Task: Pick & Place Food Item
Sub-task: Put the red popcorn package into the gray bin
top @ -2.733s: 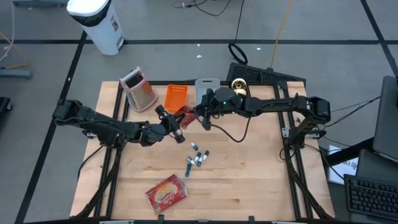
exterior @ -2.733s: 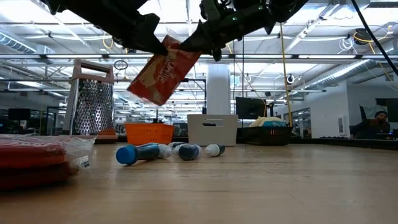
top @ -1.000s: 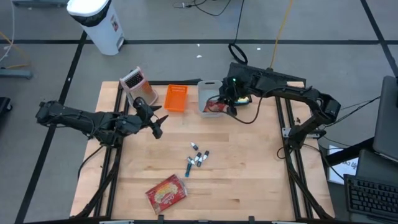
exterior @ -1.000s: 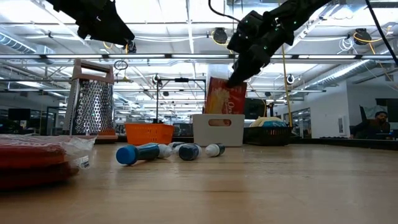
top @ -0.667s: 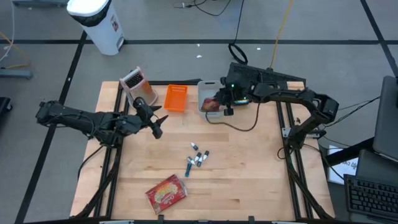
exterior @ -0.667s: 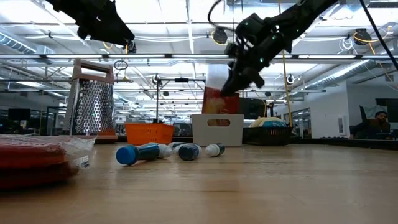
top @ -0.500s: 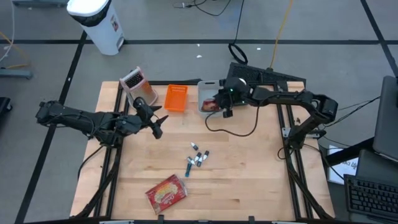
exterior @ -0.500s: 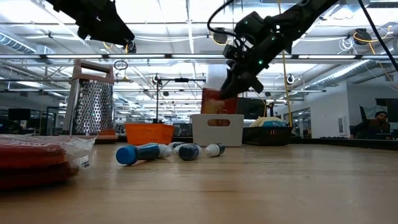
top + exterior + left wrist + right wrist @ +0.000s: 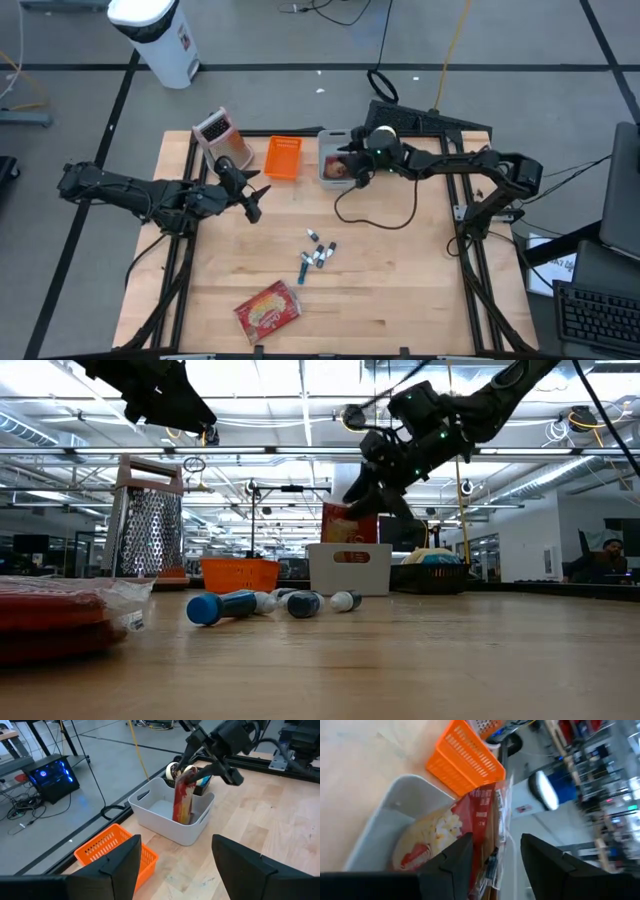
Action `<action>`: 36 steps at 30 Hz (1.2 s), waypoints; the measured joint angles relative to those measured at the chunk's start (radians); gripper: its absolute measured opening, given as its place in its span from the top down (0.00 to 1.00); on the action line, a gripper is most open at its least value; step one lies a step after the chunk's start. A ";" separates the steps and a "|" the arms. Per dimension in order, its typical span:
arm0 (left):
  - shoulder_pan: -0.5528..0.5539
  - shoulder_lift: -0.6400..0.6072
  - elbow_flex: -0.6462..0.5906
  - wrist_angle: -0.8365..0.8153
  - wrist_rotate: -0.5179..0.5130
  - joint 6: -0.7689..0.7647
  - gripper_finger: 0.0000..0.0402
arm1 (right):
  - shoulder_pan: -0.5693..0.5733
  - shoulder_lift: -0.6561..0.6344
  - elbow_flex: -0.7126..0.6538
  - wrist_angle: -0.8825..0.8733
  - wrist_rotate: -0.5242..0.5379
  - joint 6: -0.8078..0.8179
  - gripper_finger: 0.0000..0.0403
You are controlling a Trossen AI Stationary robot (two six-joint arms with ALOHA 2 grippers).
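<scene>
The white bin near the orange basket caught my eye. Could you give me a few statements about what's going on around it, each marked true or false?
1. A red snack packet stands in the white bin. True.
2. The right gripper is clamped shut on the packet. False: its fingers stand apart around the packet's top.
3. The orange basket sits beside the bin. True.
4. The left gripper holds a marker. False: it is open and empty.

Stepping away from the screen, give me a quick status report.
Right claw open over the white bin. Popcorn bag standing upright in that bin, released. Left claw open, waiting beside the grater. Nothing in the way.
</scene>
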 joint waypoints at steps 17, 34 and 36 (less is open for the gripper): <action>0.000 0.000 0.000 0.000 0.000 -0.019 0.40 | 0.256 -0.094 -0.048 0.876 0.329 -0.757 0.57; 0.000 0.012 0.000 0.001 0.154 -0.166 0.40 | 0.334 -0.204 -0.049 0.063 0.131 0.577 0.58; 0.000 0.024 0.000 -0.007 0.257 -0.184 0.40 | 0.334 -0.205 -0.050 0.002 -0.064 0.693 0.59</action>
